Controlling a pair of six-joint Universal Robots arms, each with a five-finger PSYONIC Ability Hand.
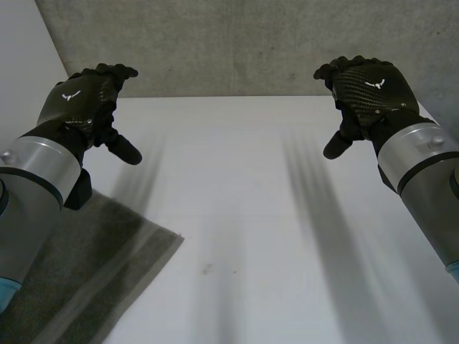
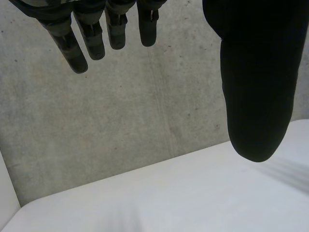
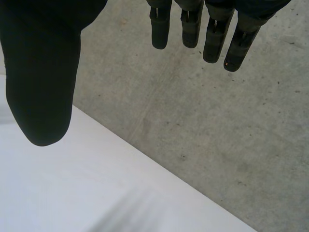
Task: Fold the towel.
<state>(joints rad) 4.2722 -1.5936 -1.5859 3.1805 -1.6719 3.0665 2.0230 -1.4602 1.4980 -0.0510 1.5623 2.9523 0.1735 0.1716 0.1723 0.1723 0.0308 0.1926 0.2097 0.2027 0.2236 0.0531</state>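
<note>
My left arm hides part of the grey towel [image 1: 107,261], which is cut off at the near left of the smooth white tabletop [image 1: 272,236]. It lies flat and faintly striped. My left robot hand [image 1: 79,100] and right robot hand [image 1: 369,93] hover with fingers relaxed, holding nothing.

Robotics lab or test cell, going by the setup. A plain white table [image 1: 272,236] stands against a raw grey concrete wall [image 1: 237,43]. The wall is mottled and pitted, with faint vertical marks that show up close in both wrist views. A white upright panel [image 1: 20,57] borders the table's left side. Two grey-jointed arms reach over the table, with a black carbon-weave left hand [image 1: 77,100] and right hand [image 1: 369,92]. A grey towel [image 1: 90,272] lies at the near left corner as the test piece. Can't tell more about the room.
</note>
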